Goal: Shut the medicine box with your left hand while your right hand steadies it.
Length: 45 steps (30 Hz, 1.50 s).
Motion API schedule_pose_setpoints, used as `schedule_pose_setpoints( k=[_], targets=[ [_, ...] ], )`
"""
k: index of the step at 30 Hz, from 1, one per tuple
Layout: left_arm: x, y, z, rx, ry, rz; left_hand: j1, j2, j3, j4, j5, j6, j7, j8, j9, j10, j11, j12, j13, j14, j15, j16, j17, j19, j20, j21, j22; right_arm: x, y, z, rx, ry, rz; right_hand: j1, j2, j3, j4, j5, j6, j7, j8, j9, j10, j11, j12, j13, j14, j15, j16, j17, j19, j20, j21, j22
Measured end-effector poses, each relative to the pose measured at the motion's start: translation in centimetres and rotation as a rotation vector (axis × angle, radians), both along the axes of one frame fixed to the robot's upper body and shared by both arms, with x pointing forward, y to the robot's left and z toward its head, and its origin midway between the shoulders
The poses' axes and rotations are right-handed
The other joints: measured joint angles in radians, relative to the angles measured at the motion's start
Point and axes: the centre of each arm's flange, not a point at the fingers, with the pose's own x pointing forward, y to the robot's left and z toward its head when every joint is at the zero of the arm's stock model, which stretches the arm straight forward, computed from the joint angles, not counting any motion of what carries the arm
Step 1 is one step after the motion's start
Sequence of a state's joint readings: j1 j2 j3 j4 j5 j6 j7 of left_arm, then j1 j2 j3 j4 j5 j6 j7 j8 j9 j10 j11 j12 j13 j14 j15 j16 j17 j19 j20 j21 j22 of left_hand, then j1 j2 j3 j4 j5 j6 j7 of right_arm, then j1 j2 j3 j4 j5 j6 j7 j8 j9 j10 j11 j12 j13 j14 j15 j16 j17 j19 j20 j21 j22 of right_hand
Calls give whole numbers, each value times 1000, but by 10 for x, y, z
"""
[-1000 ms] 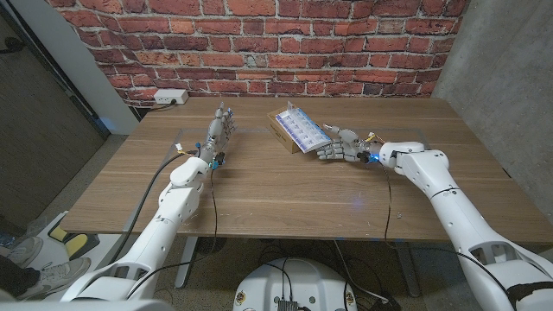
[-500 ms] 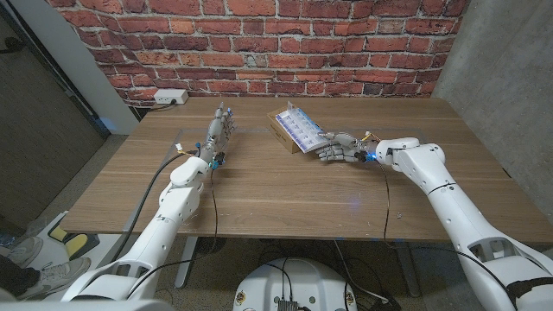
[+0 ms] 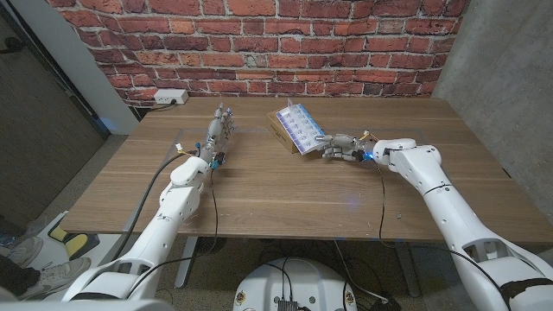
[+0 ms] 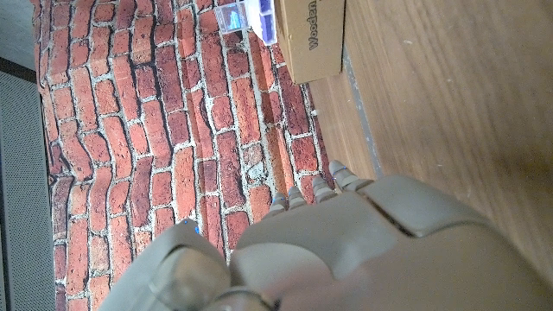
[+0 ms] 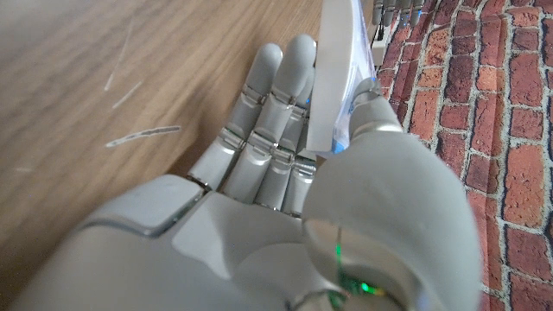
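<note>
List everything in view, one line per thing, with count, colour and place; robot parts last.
Medicine box: one, blue and white, tilted on a cardboard box, far middle of table.
Cardboard box: one, tan, under the medicine box.
Table: one, brown wood, under both arms.
Brick wall: one, red, behind table.
Power strip: one, white, low on wall at left.
Shoes: pale, on floor at lower left.
Left hand: one, grey, on table left of box, holding nothing.
Right hand: one, grey, at medicine box's right edge, thumb and fingers on it.

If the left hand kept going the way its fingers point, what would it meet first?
Nothing on the table, as far as I can tell: the left hand points at the brick wall, passing left of the medicine box. Depth is unclear.
</note>
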<state>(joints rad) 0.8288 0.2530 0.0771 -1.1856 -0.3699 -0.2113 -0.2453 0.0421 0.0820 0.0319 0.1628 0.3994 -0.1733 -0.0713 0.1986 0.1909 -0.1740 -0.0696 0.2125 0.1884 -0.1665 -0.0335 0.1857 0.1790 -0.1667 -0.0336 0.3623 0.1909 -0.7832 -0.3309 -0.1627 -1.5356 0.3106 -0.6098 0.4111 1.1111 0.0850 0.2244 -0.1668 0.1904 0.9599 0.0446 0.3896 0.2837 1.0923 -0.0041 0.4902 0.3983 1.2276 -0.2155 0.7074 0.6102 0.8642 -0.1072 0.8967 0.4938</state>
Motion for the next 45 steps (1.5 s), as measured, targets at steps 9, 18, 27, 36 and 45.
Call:
schedule_pose_setpoints(
  k=[9,18,27,36,45],
  targets=[
    [2,-2,1,4,2,-3,0,0,-4,4,0,0,0,0,0,0,0,0,0,0,0,0,0,0,0,0,0,1,-3,0,59,-59,-21,8,-8,0,0,-5,7,7,8,2,7,7,10,34,11,3,16,31,3,-4,29,13],
    [3,-4,5,12,-2,-4,0,0,-7,1,0,0,0,0,0,3,4,0,0,0,0,0,-1,0,0,0,0,2,-5,3,83,-127,-11,12,-12,1,-1,-5,11,11,15,6,9,9,21,55,14,4,16,50,-8,-4,55,19],
    [3,-8,11,26,-12,9,96,18,-7,-55,-8,0,7,26,-2,1,49,32,0,-7,14,30,-2,0,0,32,-2,1,-8,6,105,-208,3,12,-12,1,-1,-6,11,11,20,7,9,9,21,73,14,4,16,68,-17,-2,70,28],
    [-2,-12,19,19,-23,62,278,-8,4,-156,-74,12,68,76,-2,102,59,71,0,151,26,81,14,74,14,70,2,-2,-13,7,114,-276,5,12,-12,1,-1,-10,12,12,20,7,9,9,28,88,14,4,22,84,-33,7,91,33],
    [-13,-21,35,53,-34,79,364,-3,6,-196,-146,246,123,112,-2,380,101,117,5,416,21,140,24,270,79,125,0,-7,-17,13,86,-364,26,12,-12,-2,2,-5,14,11,20,15,10,10,37,102,14,4,22,109,-63,12,114,45]
  ],
)
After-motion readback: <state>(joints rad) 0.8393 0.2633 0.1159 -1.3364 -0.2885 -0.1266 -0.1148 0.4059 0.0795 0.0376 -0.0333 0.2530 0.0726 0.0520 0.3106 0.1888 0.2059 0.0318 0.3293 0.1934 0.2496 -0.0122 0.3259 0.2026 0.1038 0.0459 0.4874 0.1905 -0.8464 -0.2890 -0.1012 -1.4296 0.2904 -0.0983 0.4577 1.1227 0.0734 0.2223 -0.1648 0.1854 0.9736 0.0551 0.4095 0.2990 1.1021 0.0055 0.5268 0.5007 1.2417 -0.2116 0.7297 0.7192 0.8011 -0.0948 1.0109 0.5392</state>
